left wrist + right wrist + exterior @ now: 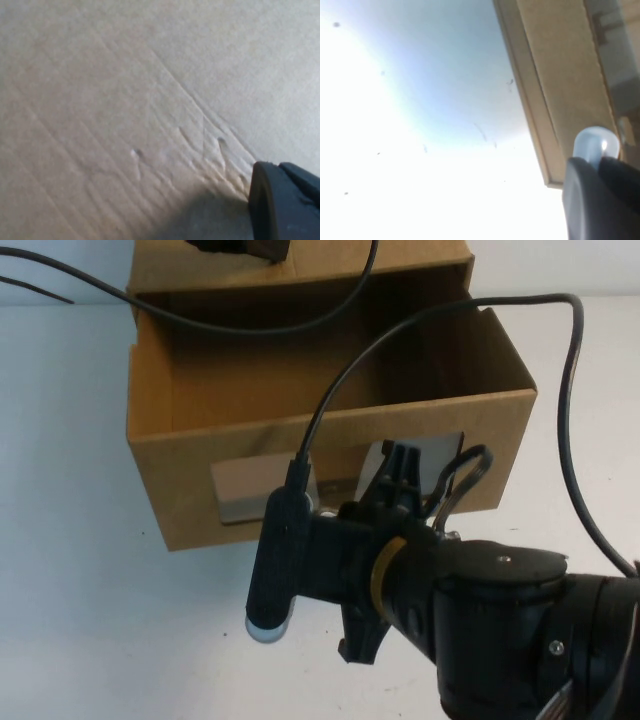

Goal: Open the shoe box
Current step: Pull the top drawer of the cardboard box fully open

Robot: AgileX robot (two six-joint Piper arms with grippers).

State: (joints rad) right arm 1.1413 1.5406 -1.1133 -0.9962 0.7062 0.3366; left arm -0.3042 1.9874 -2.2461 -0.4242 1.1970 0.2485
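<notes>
Shoe box [180, 480] sits toward the far edge of the counter [80, 620], about mid-width. The tray slides out toward the front from a sleeve behind it and the inside is bare cardboard, so the opening step looks still under way.

Right gripper [402, 472] hangs over the near part of the counter. Its tip is just at the box's front wall, with the jaws closed on the pale, shiny pull there.

Left gripper [286, 202] is right up against plain creased cardboard, likely the sleeve at the far edge. Can't tell whether its jaws are open or closed, or whether it grips anything.

Likely next: pull the tray farther out with the right gripper while the left stays at the sleeve, without dragging the cables [330, 400] across the open box.

Writing: none readable. A pale blank patch [250, 490] is on the front wall, and a white label [445, 452] is partly hidden by the right gripper. No brand is visible.
</notes>
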